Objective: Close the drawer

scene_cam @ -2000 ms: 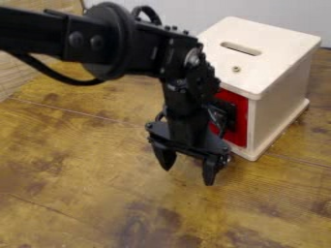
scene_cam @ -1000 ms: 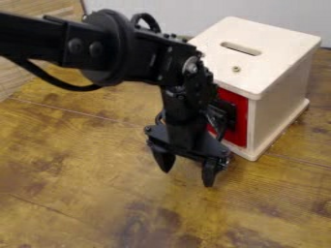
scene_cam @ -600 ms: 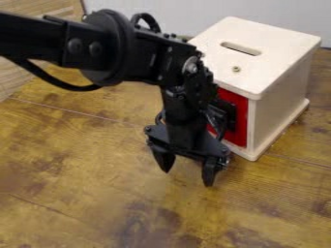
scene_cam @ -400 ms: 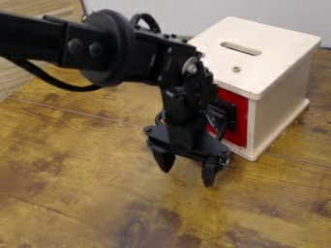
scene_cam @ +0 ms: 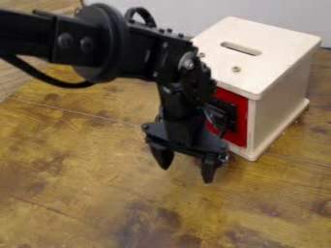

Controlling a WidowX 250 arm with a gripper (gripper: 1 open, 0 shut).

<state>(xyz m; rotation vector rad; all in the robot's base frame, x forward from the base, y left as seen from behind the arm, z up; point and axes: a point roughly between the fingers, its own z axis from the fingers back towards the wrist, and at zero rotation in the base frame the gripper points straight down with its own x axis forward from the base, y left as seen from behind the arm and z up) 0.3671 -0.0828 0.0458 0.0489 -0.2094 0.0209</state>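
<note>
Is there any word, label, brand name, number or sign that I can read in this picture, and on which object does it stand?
None can be read.
The wooden cube, the red drawer, the arm and its hand, and the table show no legible text or sign.

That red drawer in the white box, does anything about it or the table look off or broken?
Nothing stands out as broken or spilled. The red drawer sits in its cream cube, partly hidden by the arm, so how far it sticks out is unclear. The tool hangs open just above the worn wooden table, holding nothing.
</note>
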